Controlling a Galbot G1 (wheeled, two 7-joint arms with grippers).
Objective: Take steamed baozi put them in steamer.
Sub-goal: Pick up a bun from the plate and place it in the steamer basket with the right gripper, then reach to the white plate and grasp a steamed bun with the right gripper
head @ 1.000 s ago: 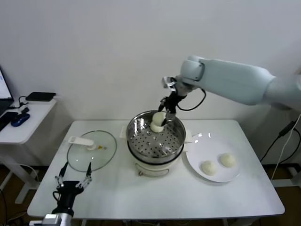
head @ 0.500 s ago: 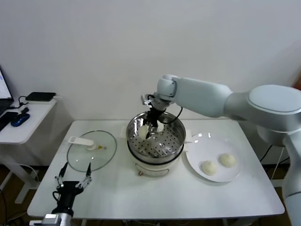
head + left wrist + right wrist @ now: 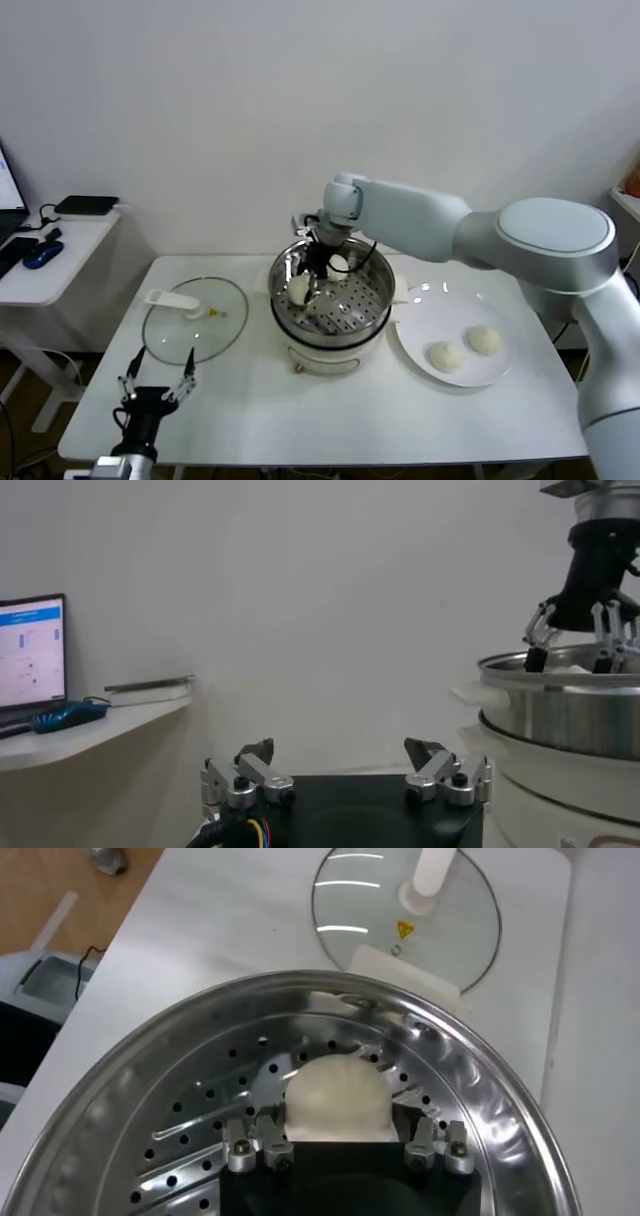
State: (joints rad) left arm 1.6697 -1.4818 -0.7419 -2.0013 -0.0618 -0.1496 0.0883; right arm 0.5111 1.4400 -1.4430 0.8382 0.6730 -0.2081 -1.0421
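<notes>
One baozi (image 3: 300, 289) in right gripper (image 3: 312, 283), inside steamer (image 3: 370, 300)

baozi going into the steamer

one cream-white bun (image 3: 299, 289) sits low inside the shiny perforated steamer (image 3: 372, 301), another (image 3: 340, 264) by its far wall; two buns (image 3: 444, 355) lie apart outside.

The round shiny stainless-steel steamer basket (image 3: 352, 312) is silver, its floor dotted with dark holes, on a cream-white base. Smooth cream-white dough buns (image 3: 444, 355) lie on a flat white plate (image 3: 415, 340) at 3 o'clock from it.
</notes>
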